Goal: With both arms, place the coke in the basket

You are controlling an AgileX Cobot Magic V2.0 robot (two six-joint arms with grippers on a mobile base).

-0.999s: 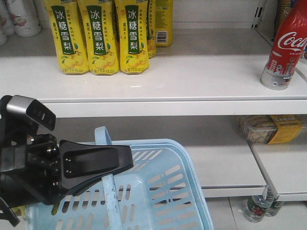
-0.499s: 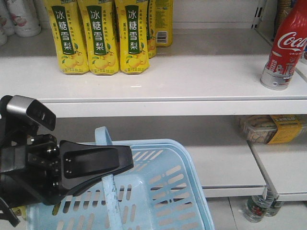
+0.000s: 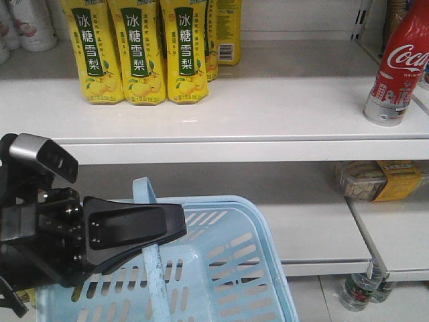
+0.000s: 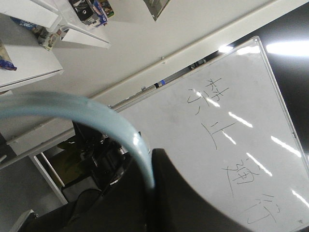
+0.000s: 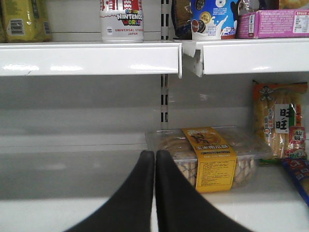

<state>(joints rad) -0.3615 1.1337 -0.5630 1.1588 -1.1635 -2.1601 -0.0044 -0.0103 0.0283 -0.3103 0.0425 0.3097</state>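
My left gripper (image 3: 175, 231) pinches the basket (image 3: 263, 231) by its handle. My right gripper (image 5: 155, 159), pressed together and empty, waits below the coke (image 3: 397, 64) at the upper shelf's (image 3: 268, 111) right end. Reaching closed could topple it.

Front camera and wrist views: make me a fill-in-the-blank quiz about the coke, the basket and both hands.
1. The coke stands upright on the upper ____, outside the basket.
2. The left hand is closed on the basket's ____.
3. The right hand has its jaws pressed together, holding ____.
4. The drink packs left of the coke are coloured ____.

Missing words: shelf; handle; nothing; yellow.
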